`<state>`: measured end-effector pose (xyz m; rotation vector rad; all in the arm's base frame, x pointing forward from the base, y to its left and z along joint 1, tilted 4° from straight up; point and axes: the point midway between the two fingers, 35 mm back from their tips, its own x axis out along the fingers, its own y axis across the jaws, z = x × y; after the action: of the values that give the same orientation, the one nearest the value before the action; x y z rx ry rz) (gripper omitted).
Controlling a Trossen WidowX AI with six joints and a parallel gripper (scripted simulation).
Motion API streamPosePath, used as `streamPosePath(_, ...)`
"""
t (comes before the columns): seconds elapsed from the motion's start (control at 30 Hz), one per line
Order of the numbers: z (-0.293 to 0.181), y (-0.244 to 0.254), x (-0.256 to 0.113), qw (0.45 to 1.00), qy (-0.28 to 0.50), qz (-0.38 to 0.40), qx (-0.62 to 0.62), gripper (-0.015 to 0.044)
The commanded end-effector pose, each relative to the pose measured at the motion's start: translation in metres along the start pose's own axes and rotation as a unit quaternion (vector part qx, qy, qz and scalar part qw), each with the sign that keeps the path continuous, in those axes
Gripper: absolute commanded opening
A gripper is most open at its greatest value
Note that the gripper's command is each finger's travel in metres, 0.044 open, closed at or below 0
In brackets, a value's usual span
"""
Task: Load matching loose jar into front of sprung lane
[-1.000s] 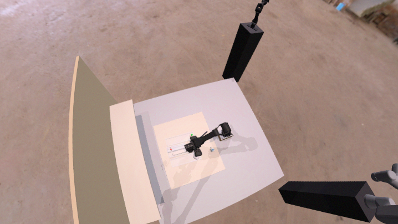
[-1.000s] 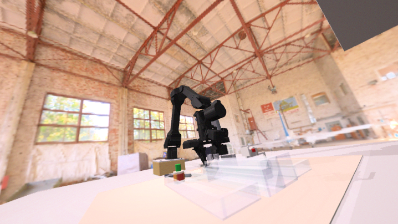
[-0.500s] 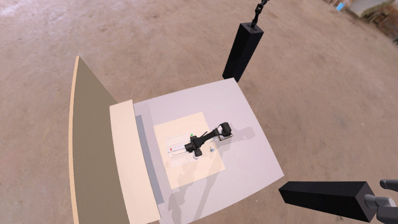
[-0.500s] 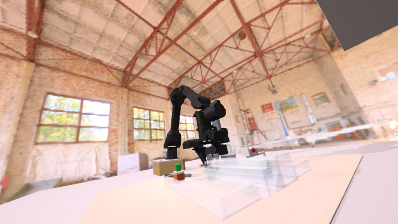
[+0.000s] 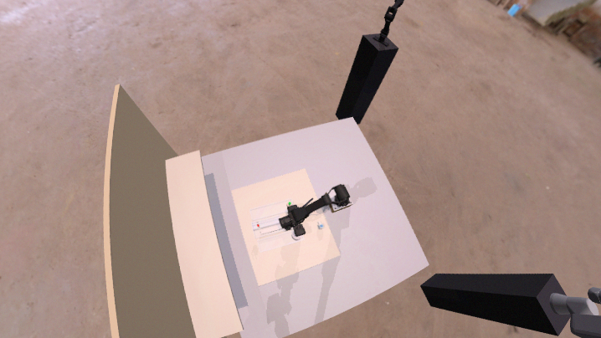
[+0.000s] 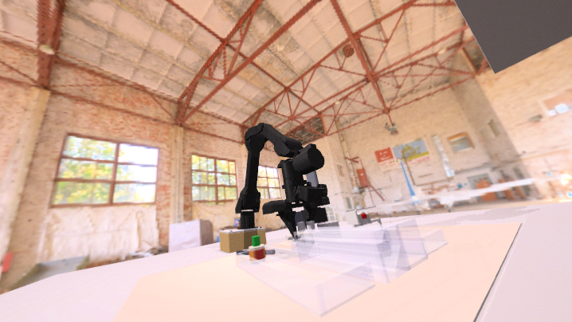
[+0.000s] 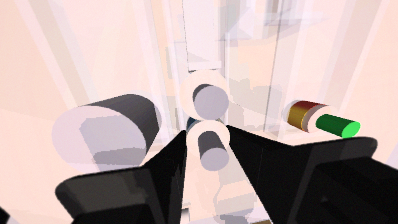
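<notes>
My gripper (image 7: 205, 131) (image 6: 296, 237) is shut on a white-shouldered jar with a grey cap (image 7: 214, 158). A matching grey-capped jar (image 7: 211, 102) stands directly behind the held one, in the clear sprung lane, in front of the pale pusher plate (image 7: 205, 65). In the wrist view the two jars look in line and touching or nearly so. The fingers hide the held jar's lower body; its base, the lane floor and the low front stop cannot be made out. In the top view the arm hides both jars.
A wide dark grey cylinder with a pale lid (image 7: 100, 135) stands left of the fingers in the wrist view. A green-capped red and yellow jar (image 7: 306, 116) (image 6: 256, 253) stands to the right. Clear lane walls (image 6: 343, 280) run alongside. A small blue-marked item (image 5: 321, 226) lies nearer the arm's base.
</notes>
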<state>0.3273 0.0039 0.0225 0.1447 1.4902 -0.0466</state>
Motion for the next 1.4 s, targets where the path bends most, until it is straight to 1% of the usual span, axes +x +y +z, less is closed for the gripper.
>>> streamPosePath(0.0, -0.001, 0.000, 0.000, 1.000, 0.002, 0.000, 0.002, 0.0000)
streamPosePath(0.33, -0.001, 0.000, 0.000, 1.000, 0.002, 0.000, 0.002, 0.0000)
streamPosePath(0.7, 0.000, 0.000, 0.000, 1.000, 0.002, 0.000, 0.002, 0.0289)
streamPosePath(0.83, 0.000, 0.000, -0.003, 1.000, 0.002, 0.000, 0.002, 0.0294)
streamPosePath(1.0, 0.001, 0.000, -0.019, 1.000, 0.002, 0.000, 0.002, 0.0294)
streamPosePath(1.2, -0.001, 0.000, -0.021, 1.000, 0.002, 0.000, 0.002, 0.0294)
streamPosePath(1.37, -0.014, 0.001, -0.022, 1.000, 0.003, 0.000, 0.002, 0.0294)
